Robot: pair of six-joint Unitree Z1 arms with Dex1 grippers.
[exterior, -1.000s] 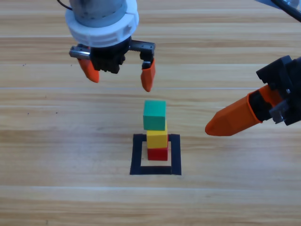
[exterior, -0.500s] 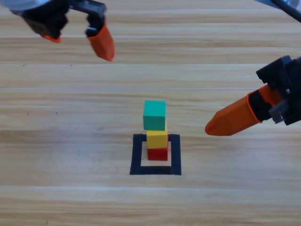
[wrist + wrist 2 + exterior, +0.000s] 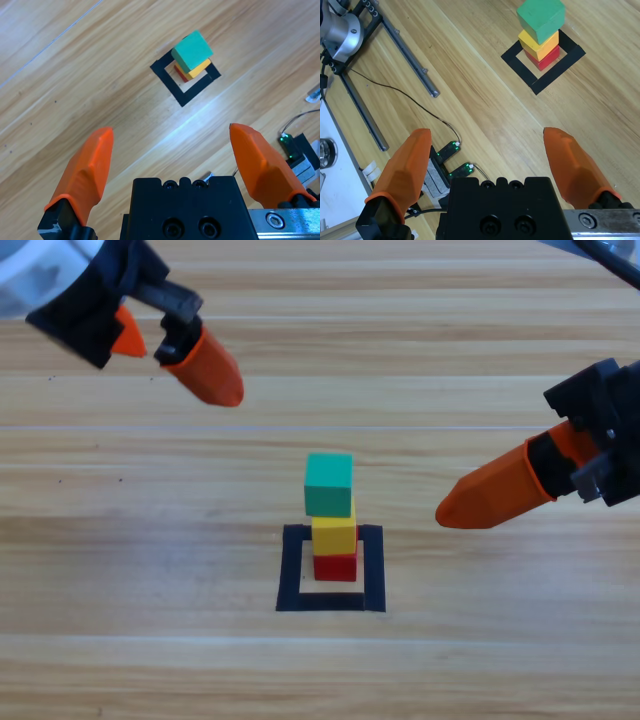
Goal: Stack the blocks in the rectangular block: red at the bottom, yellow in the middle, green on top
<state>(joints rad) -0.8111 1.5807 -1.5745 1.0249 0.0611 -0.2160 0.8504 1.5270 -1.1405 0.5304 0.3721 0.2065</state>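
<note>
Your left gripper [image 3: 170,350] has pulled away from above the stack to the upper left of the table since a second ago, jaws spread apart and holding nothing. Your right gripper [image 3: 500,490] has not moved; it waits at the right edge, jaws apart and empty in its wrist view.

The green cube [image 3: 329,484] sits on the yellow cube [image 3: 334,533], which sits on the red cube [image 3: 336,566], all inside the black tape square [image 3: 291,575]. The green cube overhangs slightly toward the left. I judge the stacking complete; nothing touches the tower.
</note>
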